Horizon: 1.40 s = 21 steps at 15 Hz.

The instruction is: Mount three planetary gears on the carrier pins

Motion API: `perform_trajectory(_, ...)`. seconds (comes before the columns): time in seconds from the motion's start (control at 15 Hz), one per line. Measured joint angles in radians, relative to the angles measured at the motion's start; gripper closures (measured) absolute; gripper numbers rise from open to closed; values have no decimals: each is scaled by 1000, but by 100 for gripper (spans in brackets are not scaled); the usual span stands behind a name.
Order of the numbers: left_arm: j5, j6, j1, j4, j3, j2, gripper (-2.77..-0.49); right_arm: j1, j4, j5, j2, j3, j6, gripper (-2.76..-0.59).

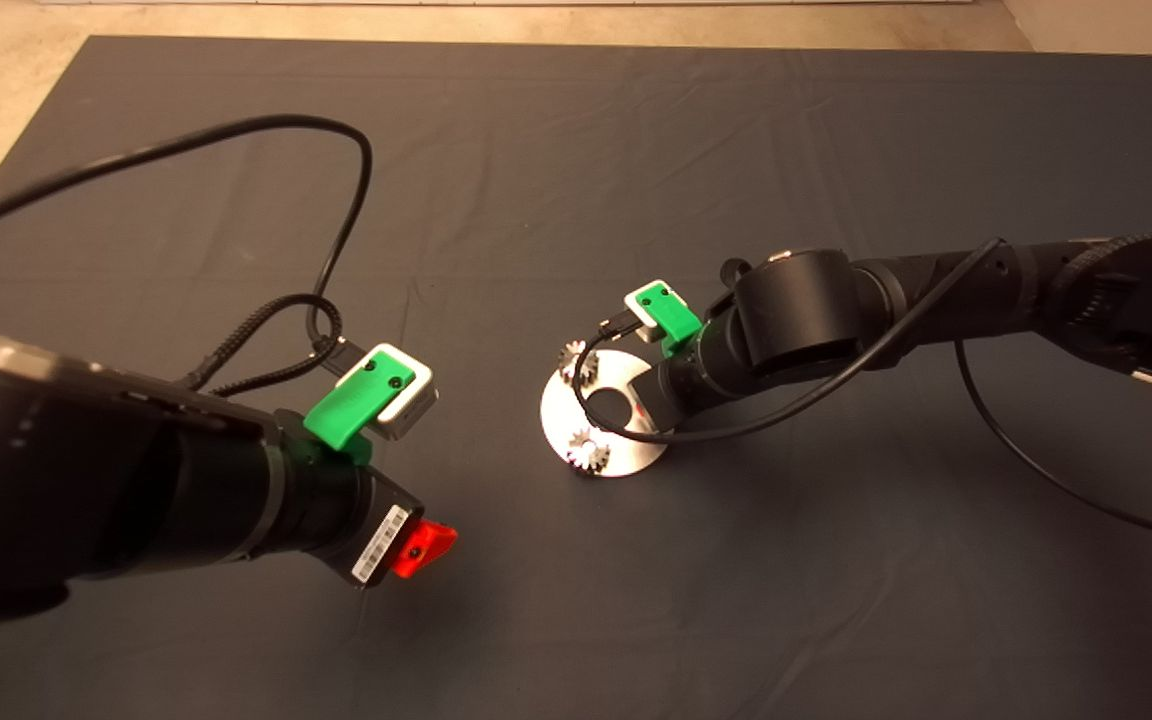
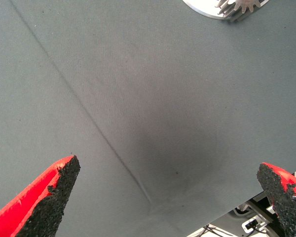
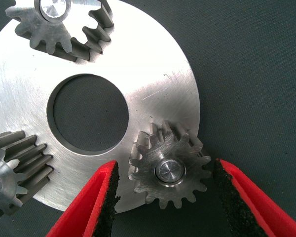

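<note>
The right gripper holds a gear seated on its pin; three gears sit on the disc. The left gripper hovers nearby, spread wide.

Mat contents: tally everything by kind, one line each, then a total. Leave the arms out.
Planetary gears, each seated on a carrier pin: 3
Carrier disc with the large centre hole: 1
Total: 4

The right gripper holds the nearest gear with its fingers; the left gripper hangs open over bare mat.
</note>
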Motion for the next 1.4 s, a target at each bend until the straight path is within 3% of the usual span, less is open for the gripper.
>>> perform_trajectory(0.33, 0, 0, 0, 0, 0, -1, -262, 6, 5, 0, -1, 1, 0, -142)
perform_trajectory(0.53, 0, 0, 0, 0, 0, -3, -262, 55, 23, 0, -21, 42, 6, -142)
perform_trajectory(0.73, 0, 0, 0, 0, 0, -2, -262, 96, 58, 1, -81, 188, 60, -142)
perform_trajectory(0.93, 0, -6, 0, 0, 0, 20, -262, 127, 97, 5, -208, 438, 169, -142)
perform_trajectory(1.07, 2, -10, 0, 0, 0, 63, -262, 135, 106, 6, -345, 522, 215, -142)
perform_trajectory(1.13, 2, -15, 0, 0, 0, 101, -262, 135, 106, -3, -396, 533, 227, -142)
perform_trajectory(1.27, 1, -42, 0, 0, 0, 205, -262, 128, 106, -15, -446, 553, 238, -142)
perform_trajectory(1.4, -7, -78, 0, 0, 0, 280, -262, 71, 96, -3, -443, 574, 234, -142)
